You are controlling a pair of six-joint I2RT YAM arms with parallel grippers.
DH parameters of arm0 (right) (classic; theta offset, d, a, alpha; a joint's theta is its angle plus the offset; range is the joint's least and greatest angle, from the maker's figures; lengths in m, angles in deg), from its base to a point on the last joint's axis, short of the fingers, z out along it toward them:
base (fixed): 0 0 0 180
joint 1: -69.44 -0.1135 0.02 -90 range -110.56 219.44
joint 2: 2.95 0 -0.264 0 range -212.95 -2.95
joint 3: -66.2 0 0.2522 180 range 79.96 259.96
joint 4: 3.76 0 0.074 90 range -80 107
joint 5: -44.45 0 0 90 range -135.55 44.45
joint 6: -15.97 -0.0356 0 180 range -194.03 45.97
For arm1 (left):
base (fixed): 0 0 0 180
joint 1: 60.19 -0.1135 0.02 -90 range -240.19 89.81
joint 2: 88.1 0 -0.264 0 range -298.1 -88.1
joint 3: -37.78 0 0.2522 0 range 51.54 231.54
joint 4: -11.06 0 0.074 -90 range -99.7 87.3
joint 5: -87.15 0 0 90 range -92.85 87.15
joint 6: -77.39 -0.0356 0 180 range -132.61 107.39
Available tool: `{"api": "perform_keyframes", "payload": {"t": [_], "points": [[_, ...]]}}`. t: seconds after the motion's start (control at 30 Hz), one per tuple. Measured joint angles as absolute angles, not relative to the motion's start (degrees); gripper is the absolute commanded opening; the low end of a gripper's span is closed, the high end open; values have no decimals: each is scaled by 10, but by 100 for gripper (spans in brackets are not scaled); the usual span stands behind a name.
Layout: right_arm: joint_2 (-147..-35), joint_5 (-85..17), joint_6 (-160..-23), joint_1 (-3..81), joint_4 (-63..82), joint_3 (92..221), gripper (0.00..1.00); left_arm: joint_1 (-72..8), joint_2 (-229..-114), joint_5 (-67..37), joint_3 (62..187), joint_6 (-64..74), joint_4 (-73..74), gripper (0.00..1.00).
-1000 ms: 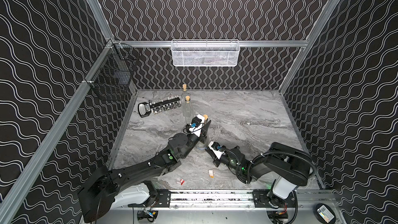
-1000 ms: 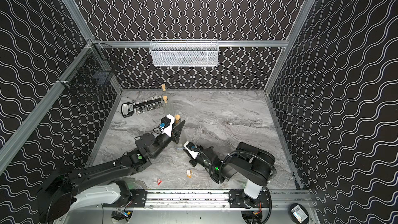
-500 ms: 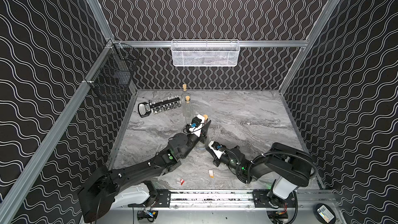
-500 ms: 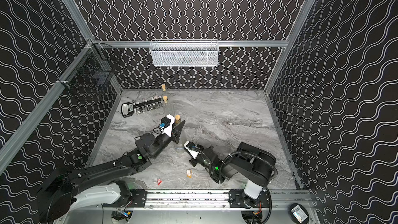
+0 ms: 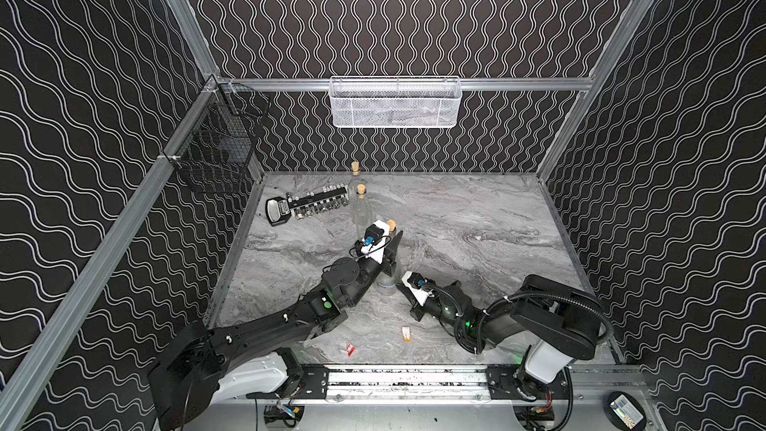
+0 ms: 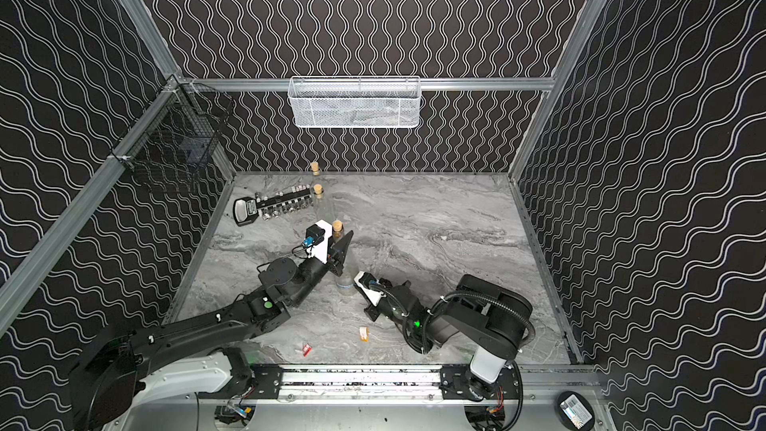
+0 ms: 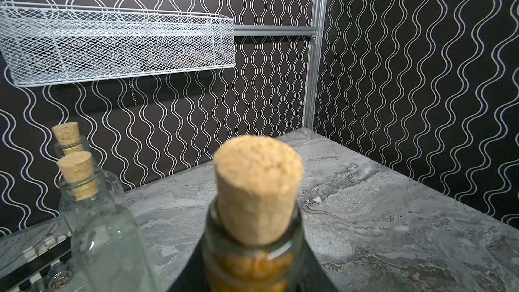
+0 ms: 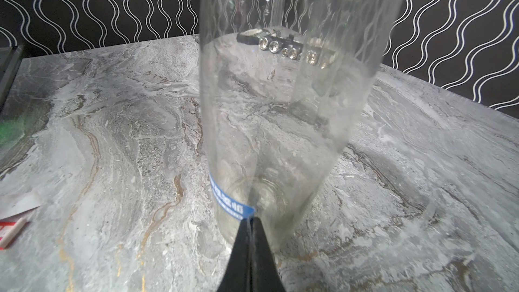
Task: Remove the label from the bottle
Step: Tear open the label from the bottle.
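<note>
Grey marbled table (image 5: pixel 476 217), closed in by black panels with white wavy lines, carries the clear glass bottle (image 8: pixel 280 108) upright, towards the front. Left end effector (image 5: pixel 391 251) is clamped on the bottle's neck just under the cork (image 7: pixel 257 186). Right end effector (image 8: pixel 251 221) has its jaws together on the free corner of the blue label (image 8: pixel 227 200), low on the bottle's wall. As I judge it, a sharp pull could tear a thin strip off at the pinch and leave most of the band stuck. A sideways tug that low could also twist or tip the bottle in the neck grip, since smooth glass slips. Behind the bottle stand two other corked bottles (image 7: pixel 92 220) and a socket rail (image 5: pixel 306 209). Small paper scraps (image 5: pixel 406 333) lie in front of the bottle, and a white mesh basket (image 5: pixel 393 103) hangs high behind it.
</note>
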State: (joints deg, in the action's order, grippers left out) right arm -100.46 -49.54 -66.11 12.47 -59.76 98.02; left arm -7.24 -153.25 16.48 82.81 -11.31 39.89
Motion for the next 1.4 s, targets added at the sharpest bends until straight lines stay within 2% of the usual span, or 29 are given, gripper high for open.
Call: {"api": "perform_keyframes", "payload": {"t": [1.4], "points": [[-997, -497, -672, 108, -600, 972, 0, -68, -1511, 217, 815, -111, 407, 0]]}}
